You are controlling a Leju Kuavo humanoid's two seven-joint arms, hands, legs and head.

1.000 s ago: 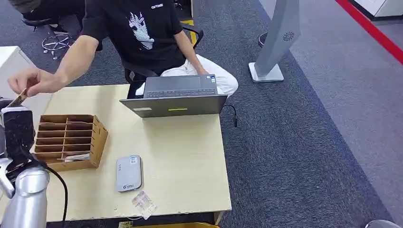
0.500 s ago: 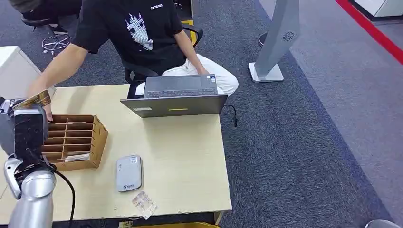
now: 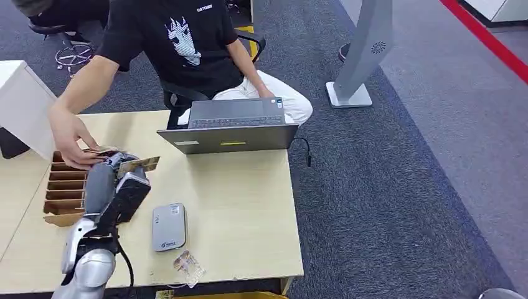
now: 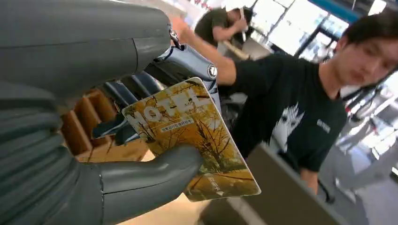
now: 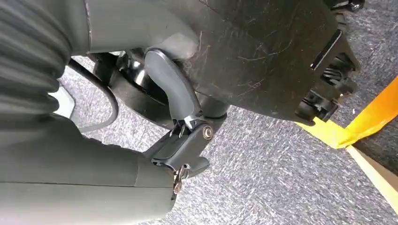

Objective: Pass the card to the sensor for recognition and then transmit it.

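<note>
My left hand [image 3: 116, 187] is raised over the table and holds a yellow hotel card [image 3: 139, 164] above the right end of the cardboard organizer [image 3: 62, 194]. In the left wrist view the thumb [image 4: 145, 176] presses the card [image 4: 192, 136] against the dark fingers, printed side showing. The grey card sensor [image 3: 169, 227] lies flat on the table, below and to the right of the card. My right hand [image 5: 180, 124] hangs over grey carpet beside my body and holds nothing.
A seated person's hand [image 3: 70, 138] rests on the organizer's far edge, close to my left hand. An open laptop [image 3: 233, 124] stands at the back of the wooden table [image 3: 243, 205]. A clear plastic piece [image 3: 188, 268] lies near the front edge. A white box [image 3: 25, 106] stands left.
My left hand has swung from the far left to over the organizer, carrying the card. The person's hand let go of the card and dropped onto the organizer.
</note>
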